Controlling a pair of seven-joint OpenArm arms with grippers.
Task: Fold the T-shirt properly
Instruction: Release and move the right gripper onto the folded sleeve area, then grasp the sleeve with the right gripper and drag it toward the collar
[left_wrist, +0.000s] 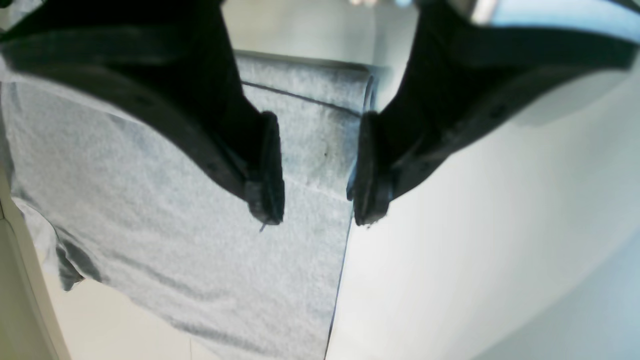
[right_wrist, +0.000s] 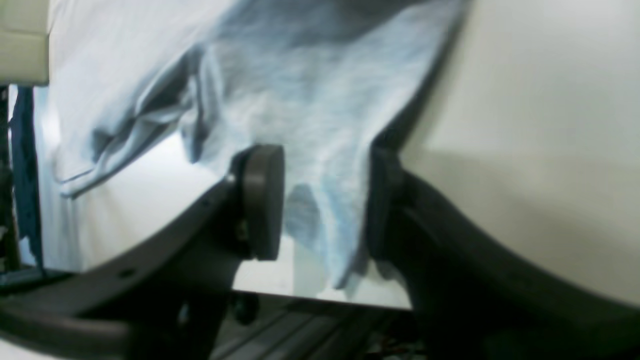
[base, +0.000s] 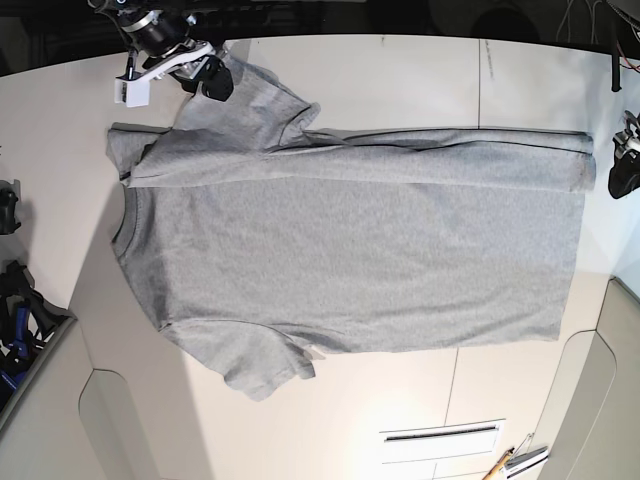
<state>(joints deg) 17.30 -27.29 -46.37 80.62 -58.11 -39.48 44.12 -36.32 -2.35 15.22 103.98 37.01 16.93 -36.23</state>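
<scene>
The T-shirt (base: 350, 250) lies flat on the white tabletop (base: 400, 70), its far long edge folded over into a narrow band. The left end effector (left_wrist: 315, 170) hovers over the hem-end corner of that band, pads spread with nothing between them. The right end effector (right_wrist: 320, 200), also spread, straddles a fabric point at the sleeve end.

Matt heather-grey cloth T-shirt (base: 350, 250), smooth pale table (base: 400, 70)

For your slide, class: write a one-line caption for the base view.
Grey T-shirt spread on a white table, one long side folded inward, the right gripper and left gripper at its ends.
</scene>
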